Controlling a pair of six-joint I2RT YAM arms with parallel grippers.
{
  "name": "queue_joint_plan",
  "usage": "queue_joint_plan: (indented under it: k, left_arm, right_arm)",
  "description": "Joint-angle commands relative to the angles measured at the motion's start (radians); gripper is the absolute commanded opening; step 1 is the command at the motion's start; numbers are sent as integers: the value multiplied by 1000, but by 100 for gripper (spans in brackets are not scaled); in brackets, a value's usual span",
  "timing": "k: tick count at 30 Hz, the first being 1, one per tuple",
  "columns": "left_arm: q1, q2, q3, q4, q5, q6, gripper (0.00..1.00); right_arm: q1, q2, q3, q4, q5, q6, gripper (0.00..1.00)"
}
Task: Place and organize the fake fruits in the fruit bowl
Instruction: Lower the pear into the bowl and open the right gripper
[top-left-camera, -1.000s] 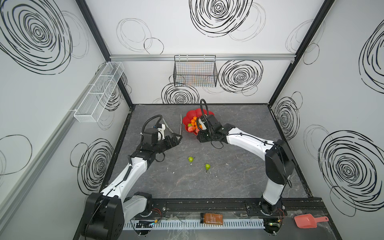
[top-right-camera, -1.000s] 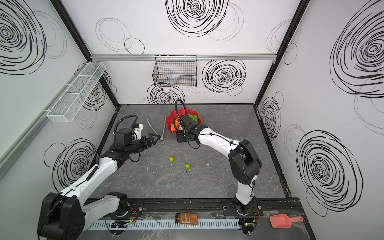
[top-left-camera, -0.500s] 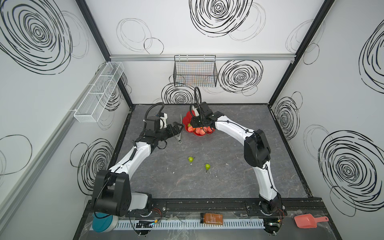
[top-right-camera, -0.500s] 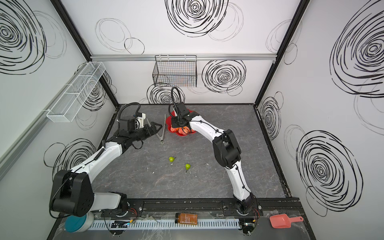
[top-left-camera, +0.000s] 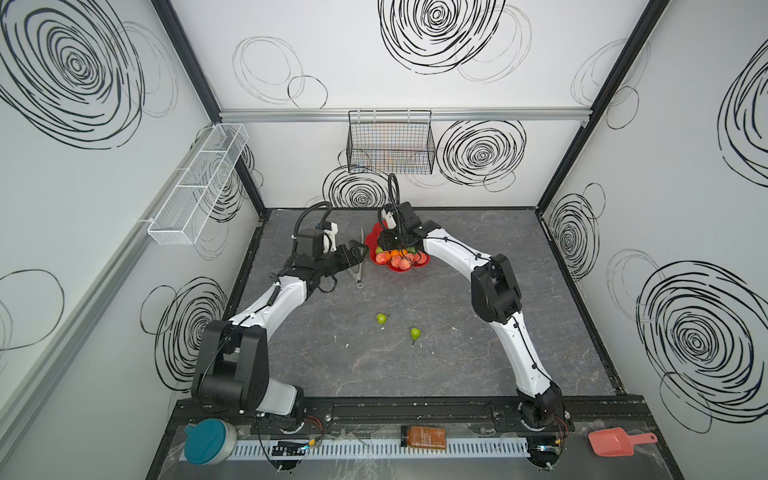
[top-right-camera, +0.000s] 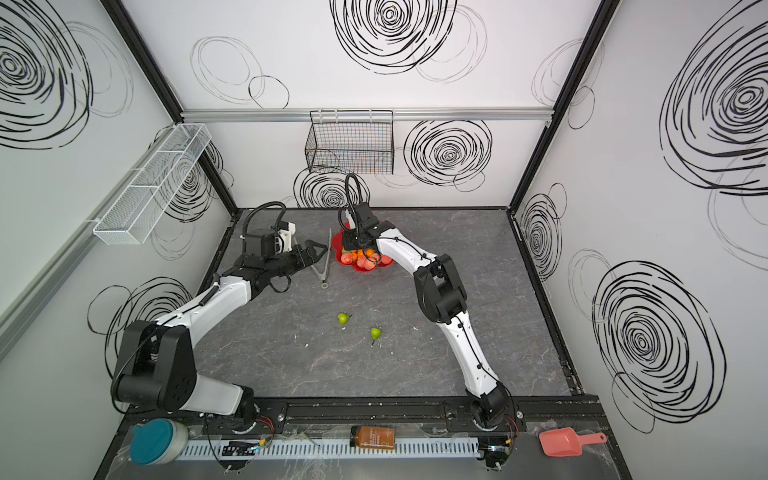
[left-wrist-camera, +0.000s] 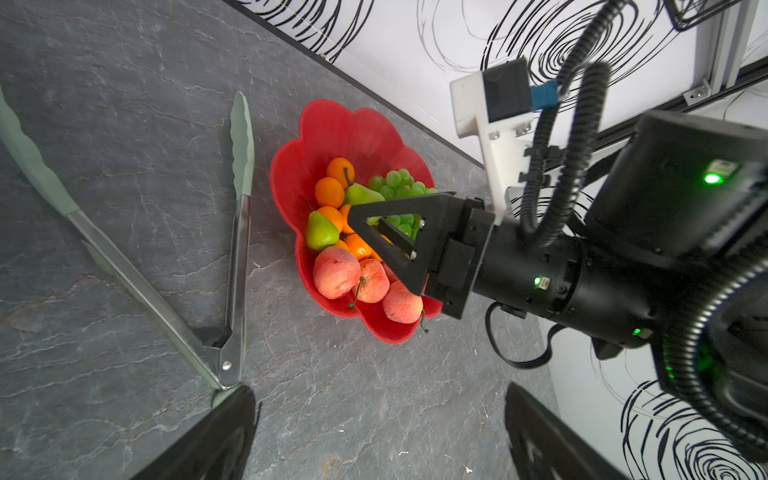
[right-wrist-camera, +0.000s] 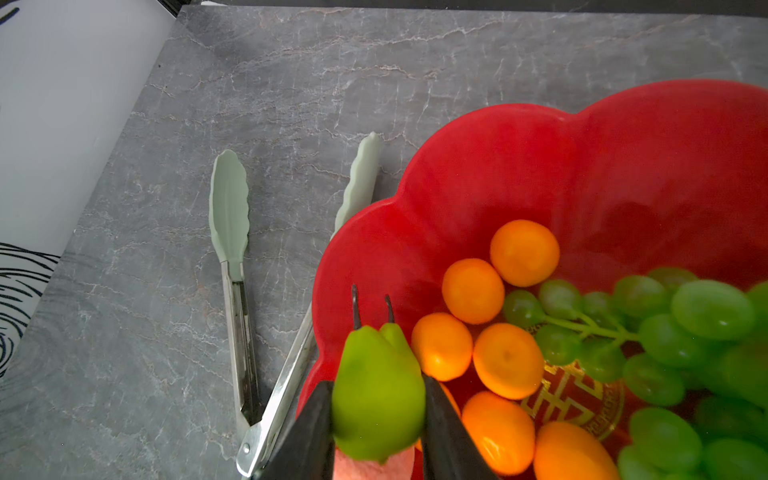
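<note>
The red fruit bowl (top-left-camera: 401, 268) (top-right-camera: 365, 268) (left-wrist-camera: 340, 124) (right-wrist-camera: 540, 145) stands near the back wall. It holds tangerines (left-wrist-camera: 329, 192) (right-wrist-camera: 524, 252), peaches (left-wrist-camera: 336, 272), a bunch of green grapes (left-wrist-camera: 401, 183) (right-wrist-camera: 681, 328) and a green pear (left-wrist-camera: 321, 230). My right gripper (top-left-camera: 390, 245) (top-right-camera: 351, 245) (right-wrist-camera: 377, 382) hangs over the bowl's left side, shut on another green pear (right-wrist-camera: 376, 399). Two more pears (top-left-camera: 381, 318) (top-left-camera: 414, 333) lie on the table's middle. My left gripper (top-left-camera: 359, 251) (top-right-camera: 318, 249) (left-wrist-camera: 380, 432) stands open and empty, just left of the bowl.
Metal tongs with green tips (top-left-camera: 360, 270) (left-wrist-camera: 237, 249) (right-wrist-camera: 232, 249) lie open beside the bowl's left edge, under my left gripper. A black wire basket (top-left-camera: 390, 143) hangs on the back wall, a white wire shelf (top-left-camera: 195, 187) on the left wall. A pink scoop (top-left-camera: 615, 442) lies at the front.
My left gripper has moved forward, toward the tongs and bowl. The right arm's elbow has sunk and its gripper, still holding the pear, has shifted slightly left over the bowl.
</note>
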Motion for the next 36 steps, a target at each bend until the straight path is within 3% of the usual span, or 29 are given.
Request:
queue_joint_plan:
  k: [1,13,36]
  left_arm:
    - [16,8,10,63,12,18,96]
    - [28,29,8,73,34,4,96]
    - [28,34,7,76,44,4,96]
  right_arm:
    - [-10,42,78,44,-14,-3,35]
    - [-30,149,181,77,-62,33,37]
    - [-49,155,189,62,-89,38,44]
